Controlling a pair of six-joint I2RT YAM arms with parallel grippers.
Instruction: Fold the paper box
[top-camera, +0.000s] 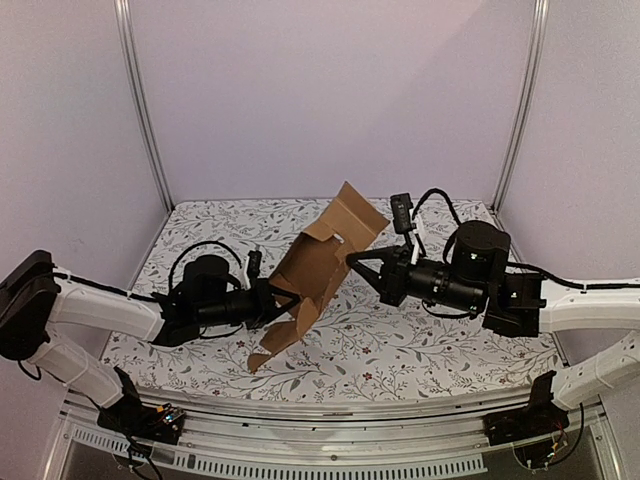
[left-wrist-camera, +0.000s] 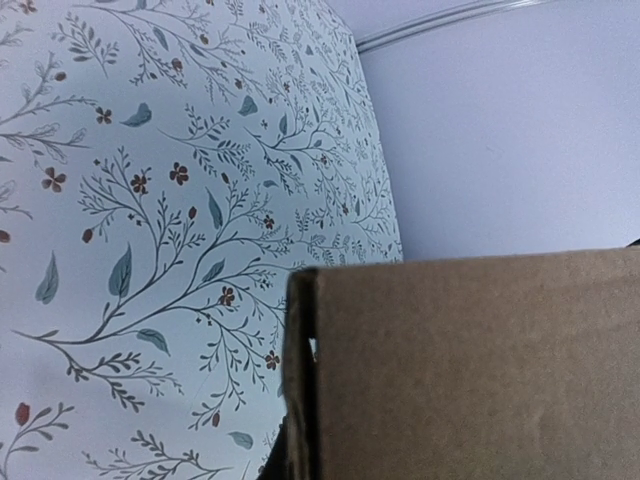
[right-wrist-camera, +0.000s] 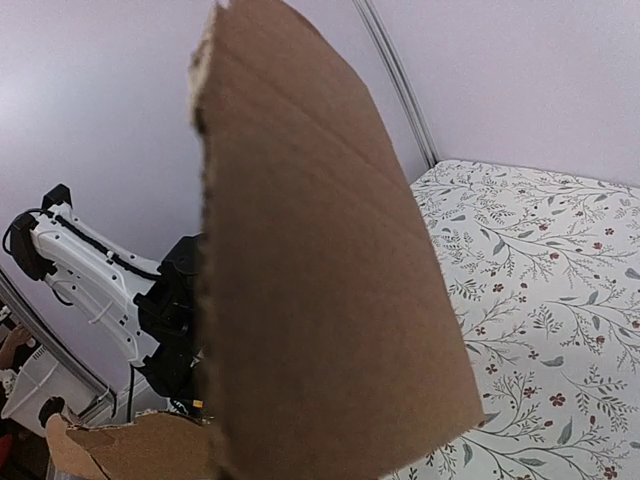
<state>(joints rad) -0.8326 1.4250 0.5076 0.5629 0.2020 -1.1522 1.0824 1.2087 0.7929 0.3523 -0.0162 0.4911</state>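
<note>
The enclosure has pale lilac walls and metal corner posts, and the table is covered in a cloth with a flower and twig print.

The paper box is a brown cardboard sheet, partly folded. It stands tilted at mid-table between the two arms. One flap rises toward the back wall, and a lower flap reaches down to the cloth at the near left.

The right claw has its fingers drawn to a point at the sheet's right edge and appears to be pinching that edge. The left claw is pressed against the lower left wall of the sheet. Cardboard blocks the fingers in its own wrist view, but the claw is nearly shut and most likely pinching the sheet.

Handling, as a judgement:
- **Weight and stiffness:** the sheet looks light and fairly stiff across its panels, and it should bend readily only along the scored creases.
- **Weak points:** the edges look rough and thin, so a hard squeeze could crush them. A pull against a crease could tear a tab.
- **Where to hold:** it is best held on a flat panel close to a fold line, one claw bracing while the other turns the flap.
- **Risk:** the tall free flap may swing or sag.
</note>
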